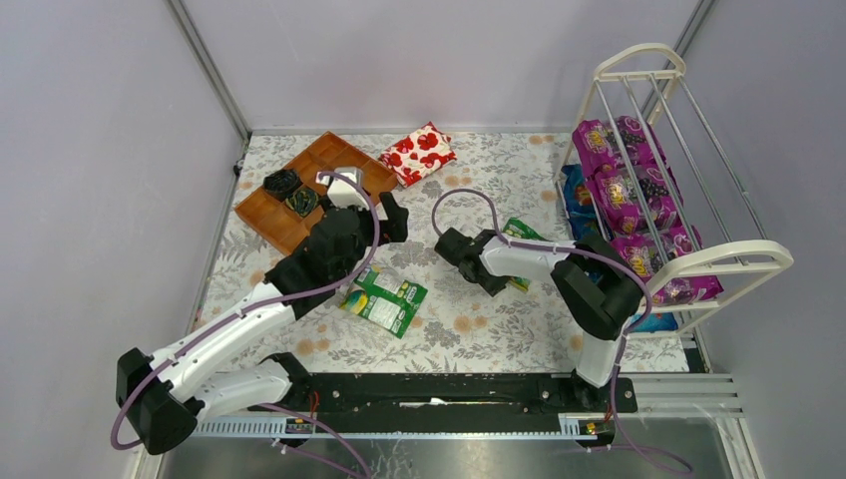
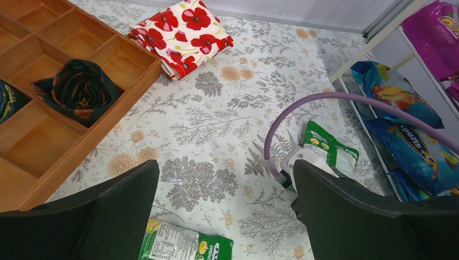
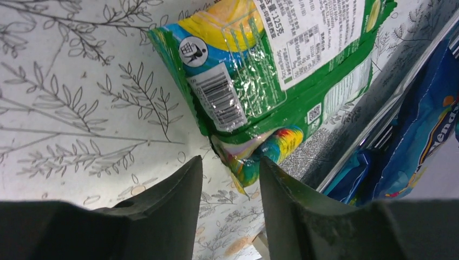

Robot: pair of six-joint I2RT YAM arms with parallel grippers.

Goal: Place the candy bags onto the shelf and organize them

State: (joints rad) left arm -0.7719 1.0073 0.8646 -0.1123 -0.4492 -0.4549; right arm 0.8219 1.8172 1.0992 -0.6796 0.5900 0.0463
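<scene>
Three magenta-purple candy bags lie on the slanted tiers of the white wire shelf at the right. One green-and-white bag lies flat mid-table and shows in the left wrist view. The other green bag lies by the shelf's foot, partly under my right arm. My right gripper is closing, its jaws on either side of that bag's crumpled corner. My left gripper is wide open and empty, above the table just beyond the flat green bag.
A brown compartment tray with dark rolled cloths sits at the back left. A red-and-white flowered packet lies to the right of it. Blue bags lie on the shelf's lower tier. The right arm's purple cable arcs over the table.
</scene>
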